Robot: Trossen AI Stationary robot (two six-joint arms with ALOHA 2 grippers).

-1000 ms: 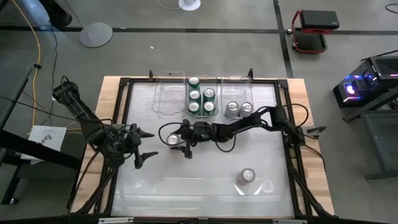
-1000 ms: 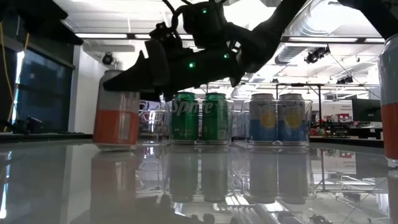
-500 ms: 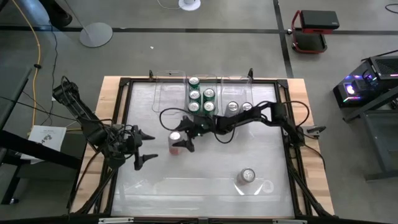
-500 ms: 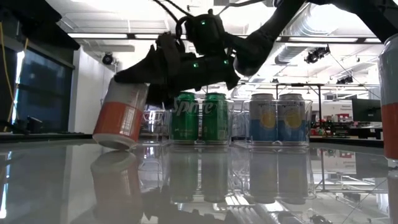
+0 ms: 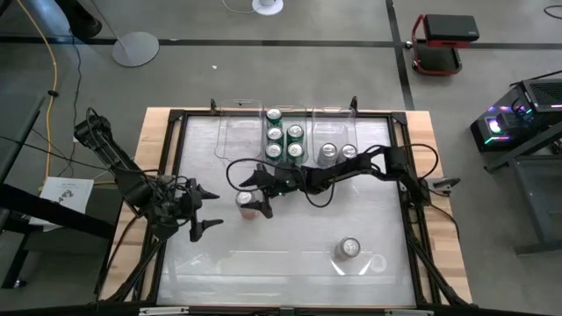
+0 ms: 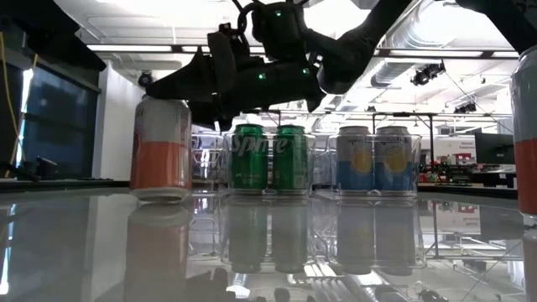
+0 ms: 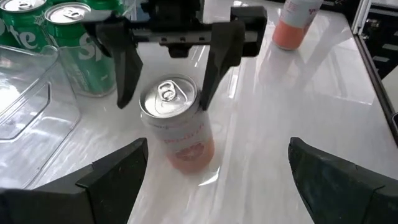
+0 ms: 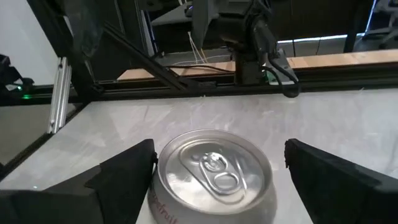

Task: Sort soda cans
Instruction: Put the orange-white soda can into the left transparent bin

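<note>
An orange-and-white soda can with a silver top stands tilted on the table left of centre. My right gripper is open, and its two fingers stand on either side of the can's top. My left gripper is open, hovers just left of the can and touches nothing. Several green cans stand in the middle bin. Two silver cans stand in the right bin. One more can stands near the table's near right. My right gripper reaches level from the table's right and straddles the can's top rim. One finger lies close against the rim, and I cannot tell whether it touches. The other finger stands apart from the can. The can rests tilted on the table.
An empty clear bin sits at the far edge, left of the green cans. A black frame runs around the glossy tabletop. The right arm and its cable stretch across the middle. Open tabletop lies along the near side.
About half a second ago the orange can was tipped over on its base edge under my right gripper. It is still tipped now, at nearly the same spot. My right gripper has risen a little, to the height of the can's top.
</note>
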